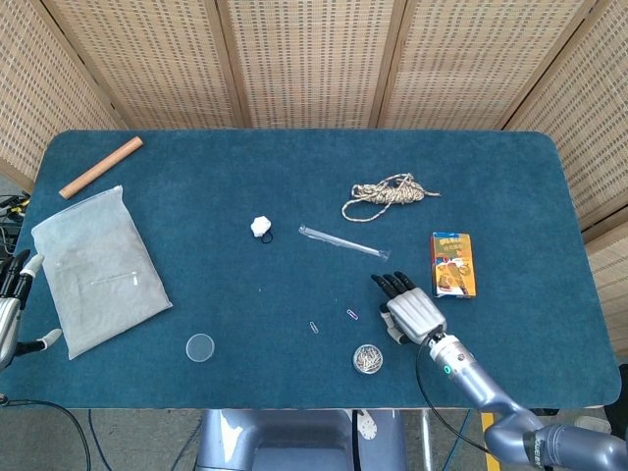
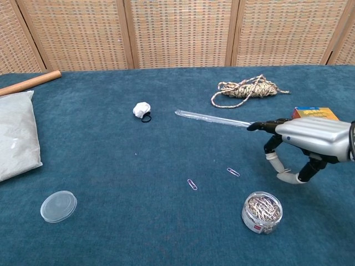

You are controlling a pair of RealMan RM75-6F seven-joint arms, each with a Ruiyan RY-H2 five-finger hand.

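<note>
Nothing legible anywhere (the orange box (image 1: 452, 264) shows only blurred print).

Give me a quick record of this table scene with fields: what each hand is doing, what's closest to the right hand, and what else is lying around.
right hand: above the table, thumb and index finger pinched together, holding a paper clip
left hand: at the table's left edge, idle
nearest things: paper clip tub, uncapped; two loose clips; clear tube; orange box
lid: apart, front left
elsewhere: rope bundle, white wad, grey pouch, wooden rod
surface: blue table
</note>
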